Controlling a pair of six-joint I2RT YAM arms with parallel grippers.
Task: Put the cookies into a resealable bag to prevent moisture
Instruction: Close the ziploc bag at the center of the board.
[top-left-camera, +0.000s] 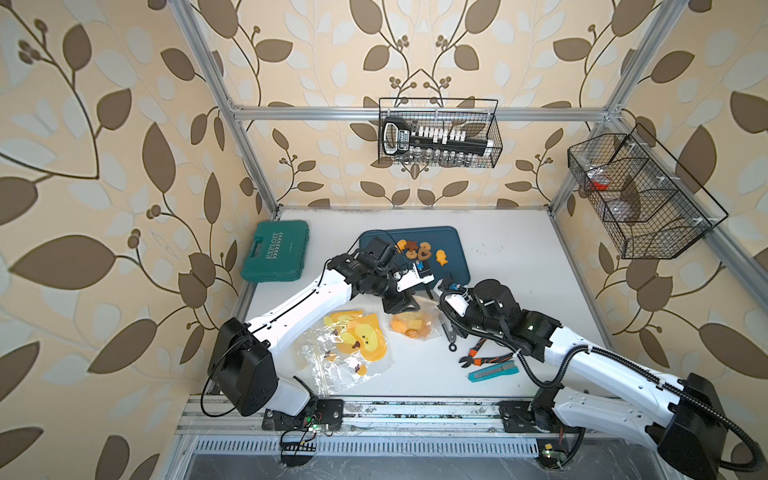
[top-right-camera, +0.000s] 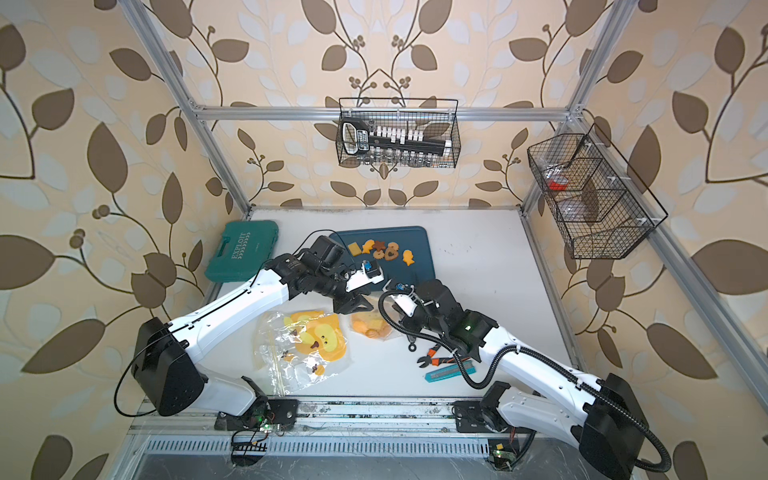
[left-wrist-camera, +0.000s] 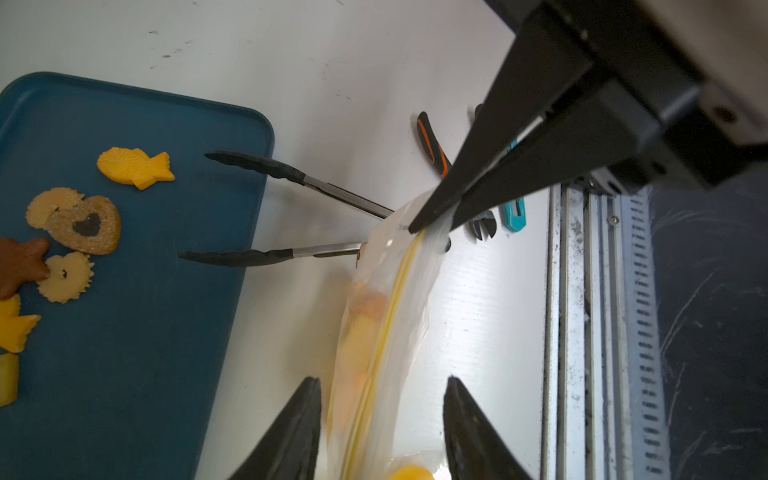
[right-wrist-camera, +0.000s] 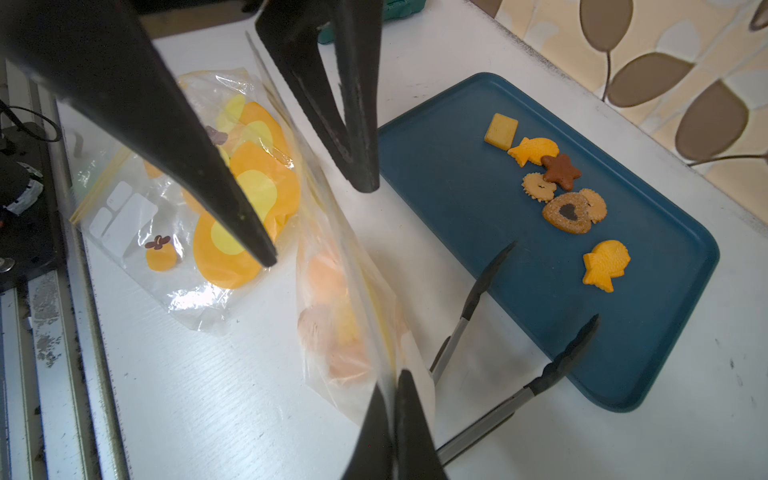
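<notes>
Several cookies (top-left-camera: 419, 249) (top-right-camera: 384, 250) (right-wrist-camera: 559, 189) (left-wrist-camera: 81, 224) lie on a dark blue tray (top-left-camera: 456, 266) (right-wrist-camera: 457, 174) (left-wrist-camera: 145, 332). More cookies show through a clear resealable bag (top-left-camera: 410, 323) (top-right-camera: 368, 325) (right-wrist-camera: 340, 299) (left-wrist-camera: 386, 332) that stands on the table in front of the tray. My right gripper (right-wrist-camera: 398, 376) (left-wrist-camera: 432, 220) (top-left-camera: 433, 296) is shut on one end of the bag's top strip. My left gripper (left-wrist-camera: 381, 380) (right-wrist-camera: 318, 222) (top-left-camera: 400, 307) is open and straddles the other end of the strip, its fingers apart from the plastic.
Black-tipped tongs (right-wrist-camera: 478, 291) (left-wrist-camera: 299, 174) lie beside the bag, tips over the tray edge. Spare duck-print bags (top-left-camera: 349, 349) (right-wrist-camera: 174, 199) lie front left. Pliers (top-left-camera: 484, 353) and a teal knife (top-left-camera: 492, 372) lie under my right arm. A green case (top-left-camera: 276, 251) sits at the back left.
</notes>
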